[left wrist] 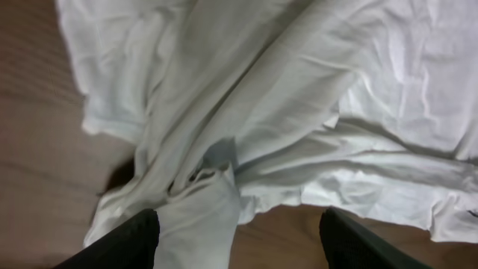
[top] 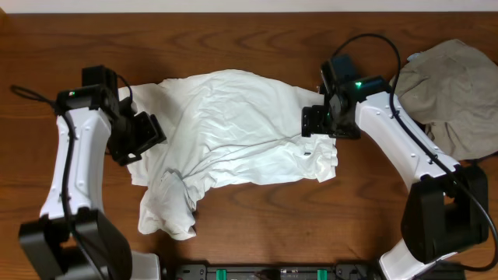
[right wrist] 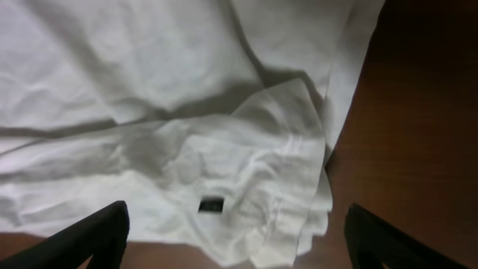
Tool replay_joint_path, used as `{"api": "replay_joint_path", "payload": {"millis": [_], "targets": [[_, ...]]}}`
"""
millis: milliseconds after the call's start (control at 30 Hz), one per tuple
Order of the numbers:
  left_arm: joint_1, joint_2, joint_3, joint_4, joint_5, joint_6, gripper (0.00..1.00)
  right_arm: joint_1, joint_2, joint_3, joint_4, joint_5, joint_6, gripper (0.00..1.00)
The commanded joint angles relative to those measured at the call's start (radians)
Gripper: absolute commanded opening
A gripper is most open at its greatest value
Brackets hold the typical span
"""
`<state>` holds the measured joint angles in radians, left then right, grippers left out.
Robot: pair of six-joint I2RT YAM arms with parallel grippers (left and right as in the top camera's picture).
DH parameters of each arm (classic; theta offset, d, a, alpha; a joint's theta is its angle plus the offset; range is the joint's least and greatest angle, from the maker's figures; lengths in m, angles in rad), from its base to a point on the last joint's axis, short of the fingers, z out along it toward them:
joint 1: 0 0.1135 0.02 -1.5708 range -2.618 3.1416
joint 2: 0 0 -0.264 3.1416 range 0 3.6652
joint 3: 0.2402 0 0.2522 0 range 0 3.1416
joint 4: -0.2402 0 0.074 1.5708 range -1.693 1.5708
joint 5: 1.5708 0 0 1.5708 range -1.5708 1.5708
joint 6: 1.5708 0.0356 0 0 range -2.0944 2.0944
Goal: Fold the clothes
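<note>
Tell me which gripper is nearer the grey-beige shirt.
Right. The right gripper is near the grey-beige shirt, at the nearer edge of the white T-shirt; the left gripper is at its opposite edge.

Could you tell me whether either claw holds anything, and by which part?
Nothing is held: the left claw and the right claw stand open above the white T-shirt.

One white T-shirt (top: 233,128) and what looks like one grey-beige shirt (top: 451,85) lie on one tabletop (top: 257,39), with two claws: left claw (top: 148,134), right claw (top: 315,123).
</note>
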<state>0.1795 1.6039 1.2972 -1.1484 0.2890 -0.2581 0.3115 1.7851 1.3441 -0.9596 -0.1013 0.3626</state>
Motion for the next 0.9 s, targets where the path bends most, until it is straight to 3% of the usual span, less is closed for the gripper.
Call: {"api": "replay_joint_path", "payload": {"millis": [0,467,700,867], "targets": [[-0.003,0.044,-0.005,0.017,0.017,0.002,0.71,-0.02,0.022,-0.028,0.026,-0.008,0.019,0.9],[-0.003,0.153,-0.005,0.064,0.016,0.003,0.71,-0.031,0.181,-0.028,0.078,-0.038,0.018,0.83],[-0.003,0.153,-0.005,0.071,0.016,0.003,0.71,-0.031,0.191,-0.028,0.085,-0.046,0.027,0.57],[-0.003,0.153,-0.005,0.071,0.013,0.003,0.71,-0.035,0.189,-0.006,0.039,-0.045,0.037,0.24]]}}
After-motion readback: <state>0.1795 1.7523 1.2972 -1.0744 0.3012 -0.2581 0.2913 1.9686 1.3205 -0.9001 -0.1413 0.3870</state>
